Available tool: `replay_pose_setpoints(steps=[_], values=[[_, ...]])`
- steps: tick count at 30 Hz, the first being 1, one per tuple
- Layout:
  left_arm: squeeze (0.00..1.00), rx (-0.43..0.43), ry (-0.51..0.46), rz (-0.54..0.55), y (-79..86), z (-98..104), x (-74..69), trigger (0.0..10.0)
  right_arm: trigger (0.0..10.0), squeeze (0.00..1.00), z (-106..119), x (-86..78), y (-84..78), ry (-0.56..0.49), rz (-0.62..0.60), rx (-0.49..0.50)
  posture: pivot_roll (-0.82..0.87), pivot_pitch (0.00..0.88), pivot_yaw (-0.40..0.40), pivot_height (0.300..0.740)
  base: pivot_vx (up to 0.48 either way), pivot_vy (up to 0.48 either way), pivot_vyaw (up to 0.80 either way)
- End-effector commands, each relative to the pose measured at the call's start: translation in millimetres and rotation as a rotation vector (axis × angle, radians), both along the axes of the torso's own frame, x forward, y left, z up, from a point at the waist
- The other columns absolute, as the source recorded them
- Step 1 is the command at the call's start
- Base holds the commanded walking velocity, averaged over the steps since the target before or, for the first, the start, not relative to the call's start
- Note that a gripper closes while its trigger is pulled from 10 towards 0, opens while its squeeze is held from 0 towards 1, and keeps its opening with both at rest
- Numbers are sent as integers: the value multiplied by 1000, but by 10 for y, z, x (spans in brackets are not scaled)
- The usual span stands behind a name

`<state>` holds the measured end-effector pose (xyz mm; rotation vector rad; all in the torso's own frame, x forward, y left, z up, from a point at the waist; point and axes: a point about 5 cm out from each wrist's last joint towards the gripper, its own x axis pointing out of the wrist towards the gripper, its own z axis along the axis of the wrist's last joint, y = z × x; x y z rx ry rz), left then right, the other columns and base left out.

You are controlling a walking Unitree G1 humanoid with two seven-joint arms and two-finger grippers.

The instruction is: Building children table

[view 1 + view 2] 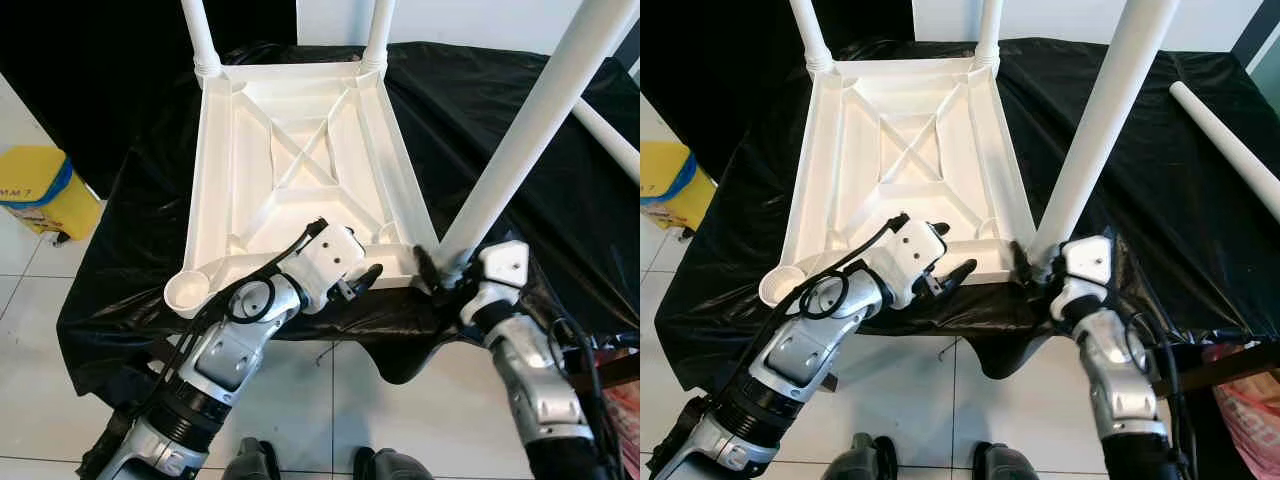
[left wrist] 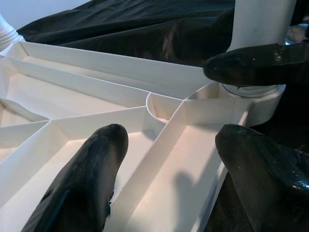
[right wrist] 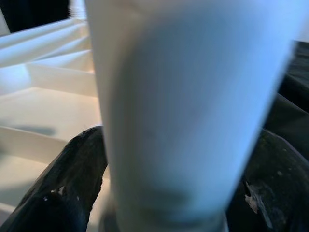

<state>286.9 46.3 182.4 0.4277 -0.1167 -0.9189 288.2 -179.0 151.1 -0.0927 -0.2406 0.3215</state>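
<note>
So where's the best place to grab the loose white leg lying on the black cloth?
Probably mid-shaft on the loose leg, coming from above with the pincer fingers across its width. It is a smooth round tube lying flat on the black cloth, apart from the tabletop, so its sides look free.

The two eye views look down from the robot's head, from above and a little way off. Both see the white table top (image 1: 300,160) lying upside down on the black cloth (image 1: 520,150). The left wrist view sits very close and low, looking across the ribs of the table top toward a white leg (image 2: 260,29). The right wrist view is pressed right up to that leg (image 3: 188,106), so it looks blurry.
</note>
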Motion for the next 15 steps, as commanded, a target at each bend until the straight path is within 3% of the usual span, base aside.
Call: replay_pose_setpoints(steps=[1,2,4,6,8,9,15], values=[[0,13,31,-92,-12,-22,-64,10000,10000,0,-75,-4,-10,36,39,-8,1,186,-20,740,0,0,0],[0,22,80,-152,2,-49,-102,10000,10000,0,-56,34,-11,38,86,-38,2,191,-15,740,0,0,0],[0,22,80,-152,2,-49,-102,10000,10000,0,-56,34,-11,38,86,-38,2,191,-15,740,0,0,0],[0,30,149,-257,11,-82,-195,10000,10000,0,-21,101,8,48,170,-80,4,193,-9,740,0,0,0],[0,30,149,-257,11,-82,-195,10000,10000,0,-21,101,8,48,170,-80,4,193,-9,740,0,0,0],[0,32,175,-315,-1,-82,-263,10000,10000,0,15,138,27,49,221,-112,5,192,-7,740,0,0,0],[0,37,179,-346,-15,-100,-304,10000,10000,0,19,165,26,52,248,-130,9,195,-12,740,0,0,0]])
